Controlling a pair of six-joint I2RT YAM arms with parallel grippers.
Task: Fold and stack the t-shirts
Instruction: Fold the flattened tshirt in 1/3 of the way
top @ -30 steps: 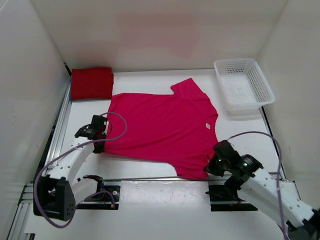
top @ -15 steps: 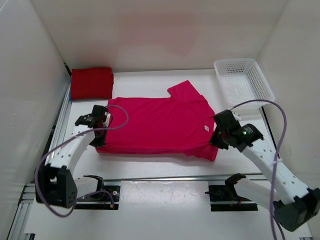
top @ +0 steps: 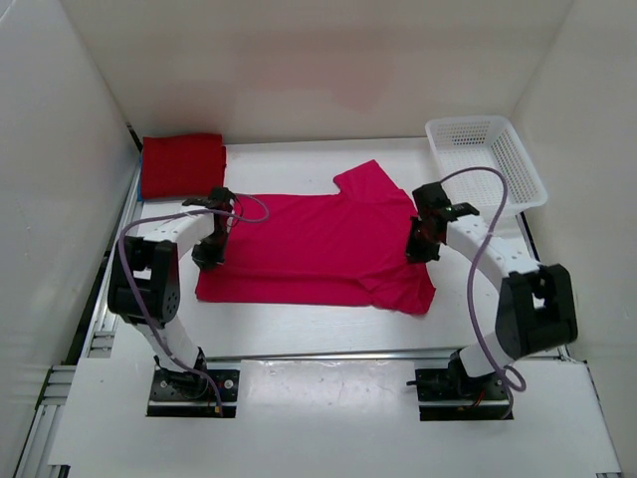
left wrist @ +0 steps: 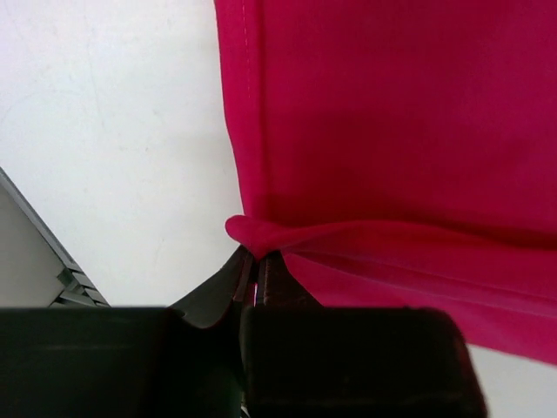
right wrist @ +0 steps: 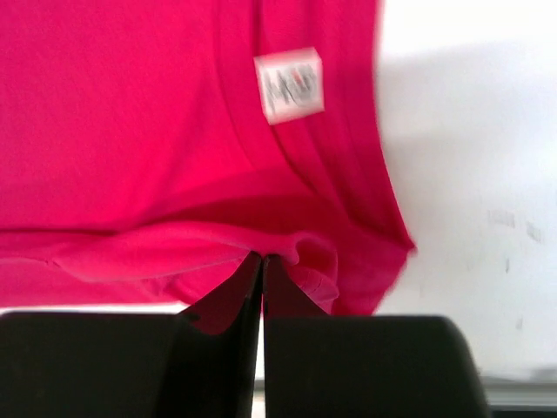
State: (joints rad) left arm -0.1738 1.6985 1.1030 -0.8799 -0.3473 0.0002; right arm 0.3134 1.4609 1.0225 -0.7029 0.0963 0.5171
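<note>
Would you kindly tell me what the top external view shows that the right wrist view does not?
Only the top external view: the folded dark red t-shirt, the white mesh basket, the left pincer. Only the right wrist view: the white label. Both: the pink t-shirt, with the right pincer shut on its edge.

Both arms reach toward twelve o'clock; left gripper [top: 207,255] and right gripper [top: 419,249] clamped tight (each pinching the pink t-shirt [top: 318,249]).

The pink t-shirt [top: 318,249] is matt cloth, the basket [top: 485,167] white plastic mesh, the table [top: 299,334] smooth and matt.
</note>
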